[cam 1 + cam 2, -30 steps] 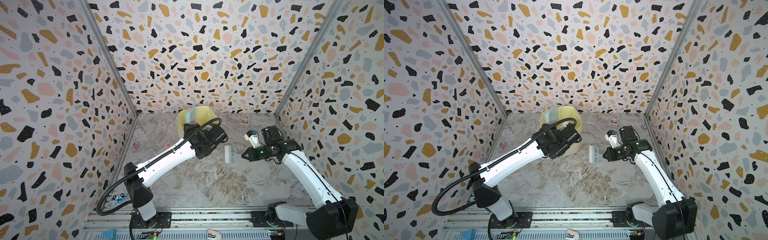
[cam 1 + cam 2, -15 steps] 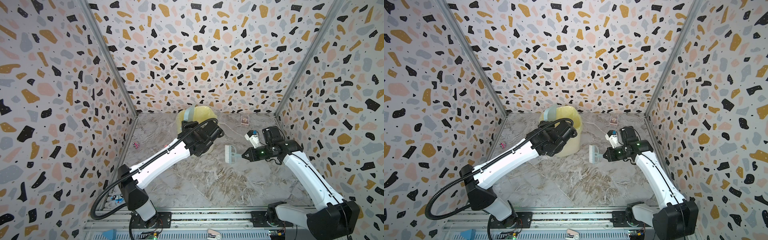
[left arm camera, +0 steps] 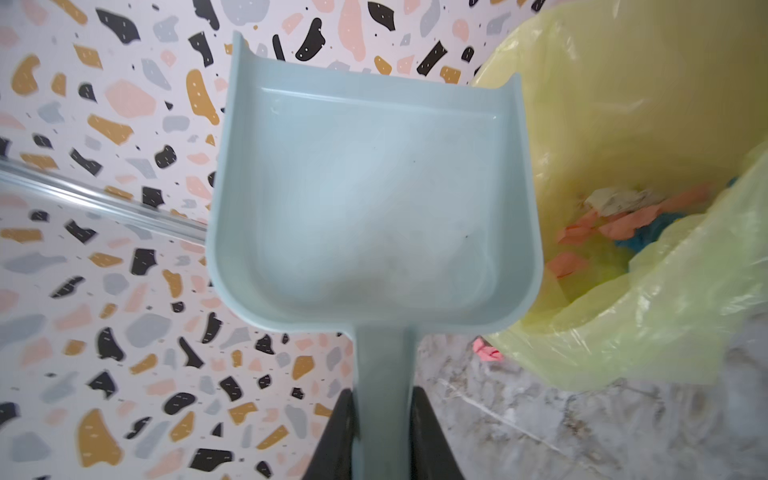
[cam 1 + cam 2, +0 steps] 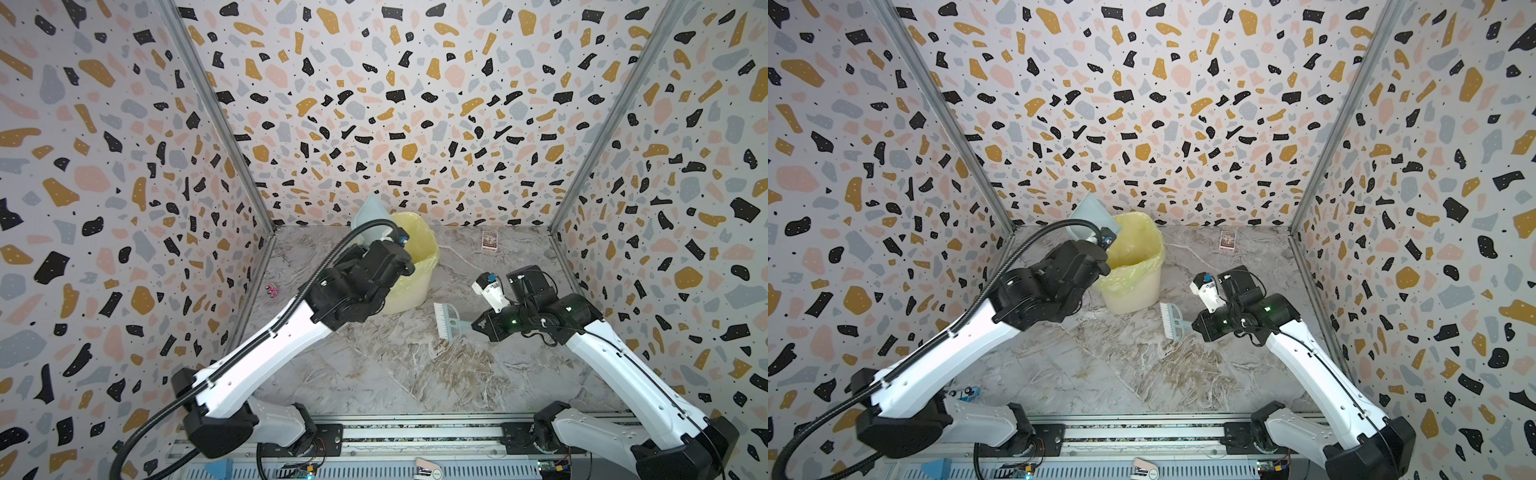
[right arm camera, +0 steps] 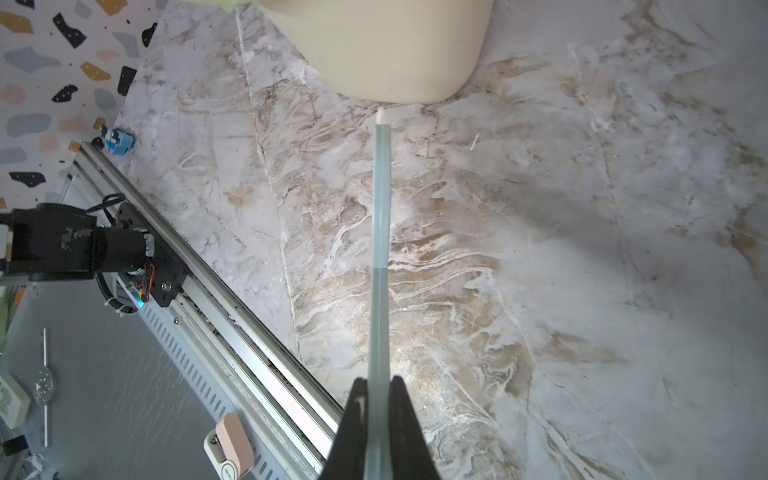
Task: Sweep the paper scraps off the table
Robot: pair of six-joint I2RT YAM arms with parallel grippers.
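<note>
Being featherlight and floppy, the paper scraps were likely better scooped than grabbed; dustpan was pinched by the left hand, brush by the right hand.

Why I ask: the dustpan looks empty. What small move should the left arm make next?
Probably lower the dustpan to the table beside the bin: it looks empty, the left gripper is shut on its handle, and one pink scrap lies by the bin's base.
</note>
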